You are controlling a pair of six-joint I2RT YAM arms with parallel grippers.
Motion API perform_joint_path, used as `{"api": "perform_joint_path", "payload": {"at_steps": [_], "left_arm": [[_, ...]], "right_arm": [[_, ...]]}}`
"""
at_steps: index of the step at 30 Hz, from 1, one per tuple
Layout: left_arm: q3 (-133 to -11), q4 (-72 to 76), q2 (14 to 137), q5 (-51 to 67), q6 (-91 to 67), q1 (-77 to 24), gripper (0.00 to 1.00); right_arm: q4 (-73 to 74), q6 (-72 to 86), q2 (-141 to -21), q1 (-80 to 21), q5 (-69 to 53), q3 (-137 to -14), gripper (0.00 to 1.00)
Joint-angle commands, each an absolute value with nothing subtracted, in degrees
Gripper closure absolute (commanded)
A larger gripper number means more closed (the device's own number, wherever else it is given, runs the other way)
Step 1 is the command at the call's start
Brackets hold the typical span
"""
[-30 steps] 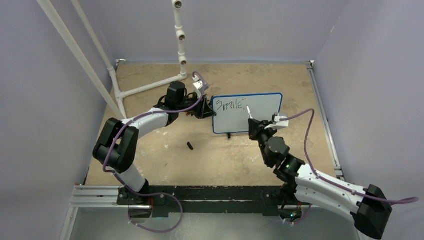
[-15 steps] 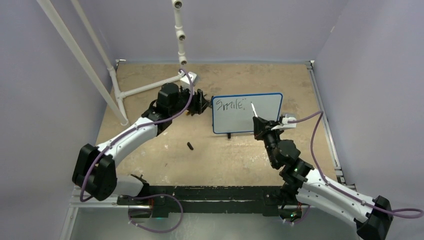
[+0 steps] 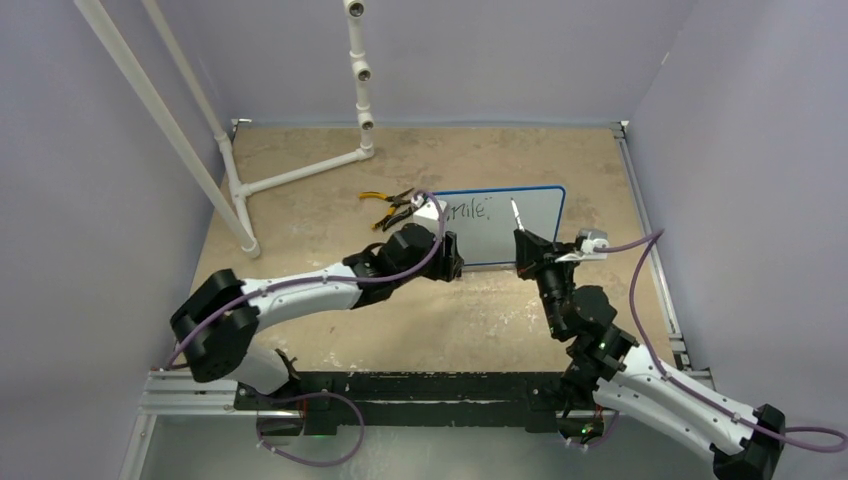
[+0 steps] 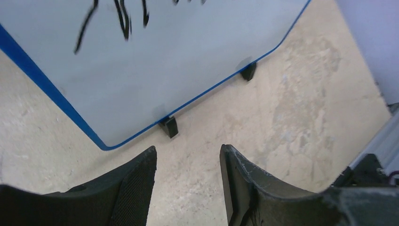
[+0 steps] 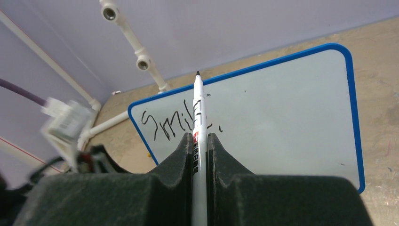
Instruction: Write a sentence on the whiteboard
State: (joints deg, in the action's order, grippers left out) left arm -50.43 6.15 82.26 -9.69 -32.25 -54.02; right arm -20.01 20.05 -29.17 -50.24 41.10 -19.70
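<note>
Near the desk's (image 3: 300, 170) middle, the left fingers (image 4: 146, 174) stand apart and empty just off the near left corner of the blue-framed white rectangular whiteboard (image 5: 291, 103), likely placed to steady it. So far the black handwritten sentence (image 5: 169, 123) reads "Smile," at its far left. The right fingers (image 5: 186, 146) clamp a slim white marker (image 5: 198, 106), aimed over the board for more words.

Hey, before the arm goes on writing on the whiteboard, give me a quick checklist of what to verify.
1. Marker clamped in right gripper: ok.
2. Marker uncapped: ok.
3. Marker touching the whiteboard: cannot tell.
4. Left gripper bracing the whiteboard: not ok, jaws open and empty, short of its near edge.
5. Blank room right of the written word, "Smile,": ok.
</note>
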Motion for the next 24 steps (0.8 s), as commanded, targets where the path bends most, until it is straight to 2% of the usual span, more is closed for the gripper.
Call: {"api": "perform_joint_path", "payload": {"at_steps": [1,15,24], "left_arm": [[-52.4,8.7,89.3,-14.4,-36.6,-54.9,0.49],[-54.8,14.1,101.3,-14.1,-38.5,-55.7,0.45],[-57.8,12.2,105.7,-19.2,-37.2,-56.2,0.45]], "right_arm": [[-19.7,19.2,-27.2,-50.2,42.8,-21.5,1.0],[-20.4,19.3,-27.7,-50.2,42.9,-20.9,1.0],[-21.0,19.2,-28.2,-50.2,42.7,-20.8,1.0]]}}
